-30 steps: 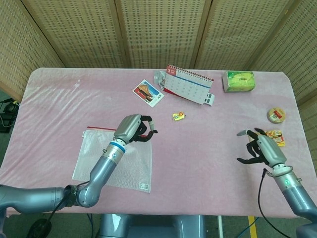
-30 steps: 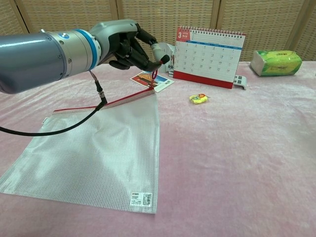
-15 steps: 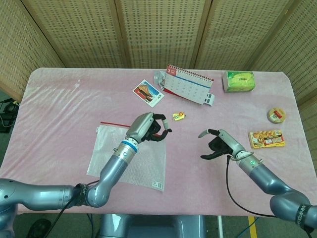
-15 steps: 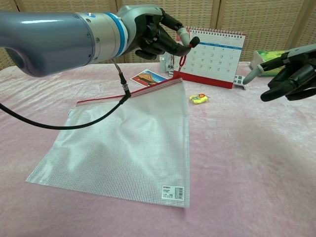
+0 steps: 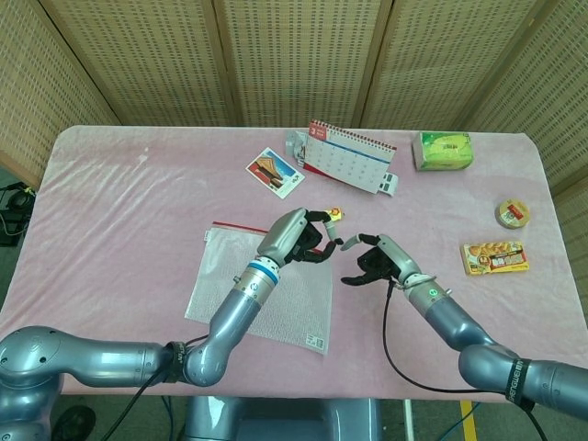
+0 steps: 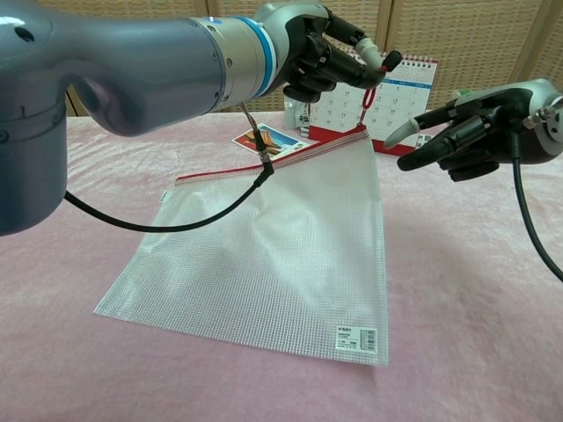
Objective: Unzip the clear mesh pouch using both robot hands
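Observation:
The clear mesh pouch (image 5: 266, 294) (image 6: 281, 255) lies on the pink table, its red zipper strip (image 6: 264, 163) along the far edge. My left hand (image 5: 294, 237) (image 6: 325, 57) pinches the red zipper pull (image 6: 369, 95) at the pouch's right corner and holds that corner raised off the table. Just right of it hovers my right hand (image 5: 377, 260) (image 6: 466, 123), fingers spread and pointing at the pull, holding nothing. A small gap separates the two hands.
Behind the hands stand a desk calendar (image 5: 349, 156) and a picture card (image 5: 275, 172). A green tissue pack (image 5: 445, 151), a tape roll (image 5: 513, 213) and a snack packet (image 5: 497, 257) lie to the right. A small yellow item (image 5: 336, 213) sits beside my left hand.
My left hand has dragged the pouch to the right by its pull. The right hand has swung in from the table's right side to just beside the left hand.

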{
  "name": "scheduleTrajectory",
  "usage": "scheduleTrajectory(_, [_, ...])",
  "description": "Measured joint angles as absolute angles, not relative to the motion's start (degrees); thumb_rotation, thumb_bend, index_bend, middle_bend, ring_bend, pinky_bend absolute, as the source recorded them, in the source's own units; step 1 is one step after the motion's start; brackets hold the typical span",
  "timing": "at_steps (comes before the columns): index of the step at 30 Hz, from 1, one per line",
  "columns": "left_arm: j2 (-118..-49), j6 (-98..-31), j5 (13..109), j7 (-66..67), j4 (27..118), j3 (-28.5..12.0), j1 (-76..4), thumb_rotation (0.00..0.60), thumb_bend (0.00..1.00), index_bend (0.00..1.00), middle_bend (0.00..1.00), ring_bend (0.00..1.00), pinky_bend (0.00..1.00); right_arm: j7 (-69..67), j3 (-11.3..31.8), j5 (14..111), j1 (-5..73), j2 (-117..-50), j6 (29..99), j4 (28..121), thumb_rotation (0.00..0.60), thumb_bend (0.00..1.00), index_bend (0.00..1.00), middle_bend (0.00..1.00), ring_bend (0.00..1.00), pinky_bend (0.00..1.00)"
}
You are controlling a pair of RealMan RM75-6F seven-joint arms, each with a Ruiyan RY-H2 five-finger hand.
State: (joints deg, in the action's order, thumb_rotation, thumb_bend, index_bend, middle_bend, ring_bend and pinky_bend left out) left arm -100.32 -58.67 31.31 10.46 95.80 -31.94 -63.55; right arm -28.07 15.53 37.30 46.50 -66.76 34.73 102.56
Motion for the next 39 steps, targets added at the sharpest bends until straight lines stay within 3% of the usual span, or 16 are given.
scheduleTrajectory(8, [-100.8, -59.4, 31.8, 9.6, 96.1, -31.8, -63.7, 0.6, 0.81, 0.82, 1.0, 0.97, 1.0, -22.1, 14.9, 28.6, 49.7, -69.9, 41.9, 103.2, 0.6, 0.03, 0.48, 0.99, 1.0, 1.0])
scheduleTrajectory(19, [-99.8, -59.0, 32.5, 7.9, 98.3, -31.2, -62.7, 0.6, 0.81, 0.82, 1.0, 0.97, 1.0, -15.4, 17.0, 19.2, 51.6, -74.2, 50.5, 104.1, 0.6, 0.29, 0.57, 1.0, 1.0, 1.0])
scheduleTrajectory(39, [-100.9, -60.1, 32.8, 7.4, 94.5, -31.6, -63.4, 0.6, 0.81, 0.83, 1.0, 0.97, 1.0, -12.3, 19.6, 20.3, 49.2, -72.9, 50.1, 107.9, 0.6, 0.29, 0.57, 1.0, 1.0, 1.0])
